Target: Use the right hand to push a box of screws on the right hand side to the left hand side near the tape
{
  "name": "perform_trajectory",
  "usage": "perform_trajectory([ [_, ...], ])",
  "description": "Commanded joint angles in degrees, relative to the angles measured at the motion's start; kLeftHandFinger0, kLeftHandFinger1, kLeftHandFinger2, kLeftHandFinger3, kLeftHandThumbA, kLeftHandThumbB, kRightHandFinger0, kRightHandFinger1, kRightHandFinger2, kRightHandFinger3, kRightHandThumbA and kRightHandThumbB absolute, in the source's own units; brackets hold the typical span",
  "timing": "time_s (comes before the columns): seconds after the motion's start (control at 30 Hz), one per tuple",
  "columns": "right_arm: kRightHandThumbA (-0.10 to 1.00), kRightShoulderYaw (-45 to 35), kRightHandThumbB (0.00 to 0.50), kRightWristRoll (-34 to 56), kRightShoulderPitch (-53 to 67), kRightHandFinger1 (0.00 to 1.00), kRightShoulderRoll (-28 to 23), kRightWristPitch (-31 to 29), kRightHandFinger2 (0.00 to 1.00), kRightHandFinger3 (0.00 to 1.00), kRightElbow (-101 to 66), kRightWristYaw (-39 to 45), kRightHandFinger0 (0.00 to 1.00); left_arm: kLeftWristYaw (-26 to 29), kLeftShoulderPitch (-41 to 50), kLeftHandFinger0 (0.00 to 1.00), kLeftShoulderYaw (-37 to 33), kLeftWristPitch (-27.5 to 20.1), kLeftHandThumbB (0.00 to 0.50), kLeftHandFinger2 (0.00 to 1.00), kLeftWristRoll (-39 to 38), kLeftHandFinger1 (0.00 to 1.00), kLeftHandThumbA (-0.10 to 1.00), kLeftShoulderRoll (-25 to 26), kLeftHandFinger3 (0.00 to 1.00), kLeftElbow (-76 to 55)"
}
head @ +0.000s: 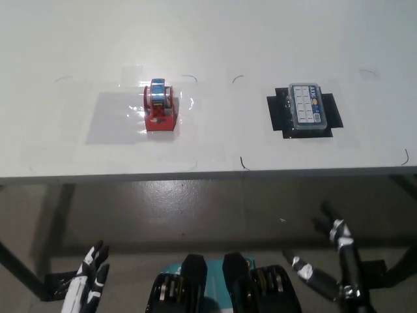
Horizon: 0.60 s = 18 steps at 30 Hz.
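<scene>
table: a white surface is seen across the upper part of the head view, its front edge running across the middle; grey floor is shown below the edge.
box of screws: a clear, compartmented box with a pale label is laid flat on the right side of the table, long side pointing away from the robot; it is untouched by either hand.
black patch: a dark rectangle is seen under the box, showing around its sides.
tape: a red dispenser with a blue-topped roll is placed on the left-centre of the table, well apart from the box, on a glossy clear sheet.
pen marks: thin black curves are drawn on the table near the sheet corners and by the front edge.
right robot hand: the black hand is held low at the bottom right, below the table edge, well short of the box; its fingers are spread apart and nothing is held.
left robot hand: the white hand is held at the bottom left, below the table edge; its fingers are extended and slightly apart, nothing held.
</scene>
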Motion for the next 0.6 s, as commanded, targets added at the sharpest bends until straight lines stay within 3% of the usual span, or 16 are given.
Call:
perform_trajectory([
  [0.0, 0.93, 0.3, 0.181, -0.8, -1.0, 0.85, -1.4, -4.5, 0.98, 1.00, -7.0, -3.4, 0.79, 0.3, 1.4, 1.00, -0.5, -3.4, 0.277, 1.00, -0.4, 1.00, 0.92, 0.6, 1.00, -5.4],
  [0.23, 0.93, 0.2, 0.169, -0.4, -1.5, 0.84, -2.5, -4.5, 0.98, 1.00, -14.0, -3.5, 0.77, -1.6, 2.3, 1.00, -0.3, -3.4, 0.292, 1.00, -1.9, 1.00, 0.96, 0.9, 1.00, -11.1],
  [0.37, 1.00, -2.3, 0.197, 0.1, -5.2, 0.87, -3.3, -4.5, 1.00, 1.00, -15.5, -3.4, 0.77, -2.9, 2.5, 1.00, 0.4, -3.4, 0.261, 1.00, -3.2, 1.00, 0.94, 1.2, 1.00, -13.5],
  [0.47, 1.00, -4.8, 0.189, 1.4, -7.7, 0.86, -3.1, -4.5, 1.00, 1.00, -15.4, -2.0, 0.76, -3.9, 2.6, 1.00, 0.7, -3.4, 0.256, 1.00, -4.0, 1.00, 0.92, 1.0, 1.00, -14.4],
  [0.57, 1.00, -8.2, 0.175, 2.3, -11.3, 0.95, -2.6, -4.2, 1.00, 1.00, -14.8, 0.4, 0.88, -5.3, 3.0, 1.00, 0.7, -3.4, 0.248, 1.00, -4.9, 1.00, 0.92, 0.9, 1.00, -16.0],
])
